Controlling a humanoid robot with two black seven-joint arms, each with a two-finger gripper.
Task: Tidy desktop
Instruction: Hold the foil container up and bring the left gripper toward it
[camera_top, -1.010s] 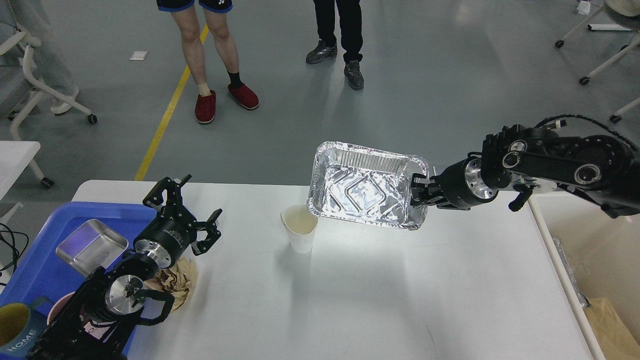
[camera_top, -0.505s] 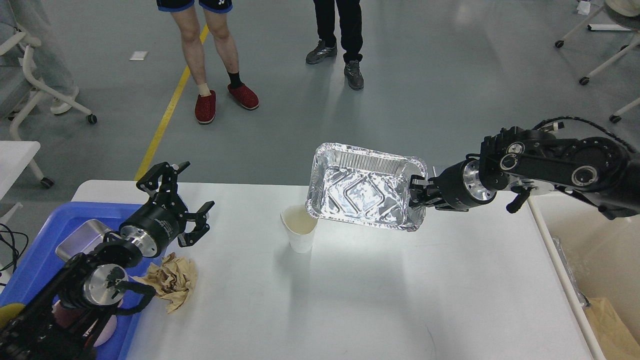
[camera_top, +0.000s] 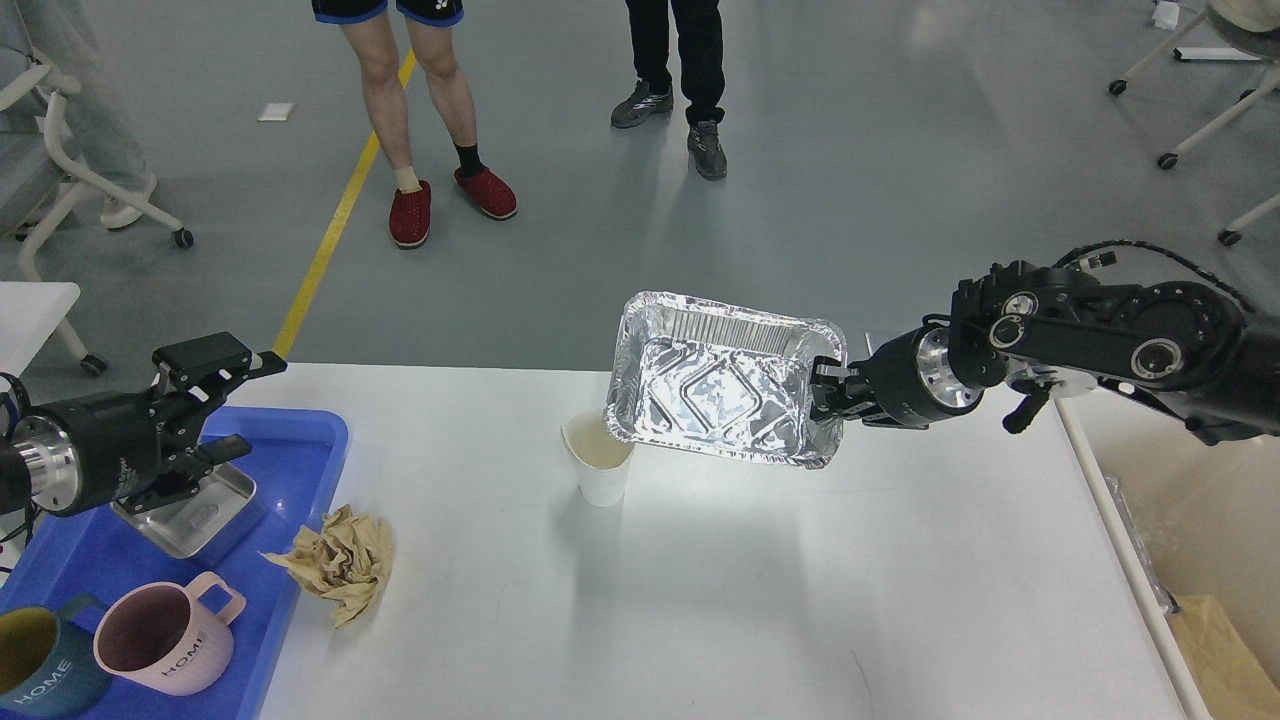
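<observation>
The white desktop fills the lower middle of the head view. My right gripper is shut on the right rim of an empty foil tray and holds it tilted in the air above the desktop's far edge. A white paper cup stands on the desktop just below the tray's left corner. A crumpled brown paper ball lies on the desktop at the left. My left gripper is open and empty above the blue tray.
The blue tray holds a small metal dish, a pink mug and a dark teal mug. A beige bin stands at the desktop's right edge. Two people stand on the floor beyond.
My left arm has swung left and back over the blue tray, uncovering the mugs and the paper ball. My right gripper has held the foil tray almost still.
</observation>
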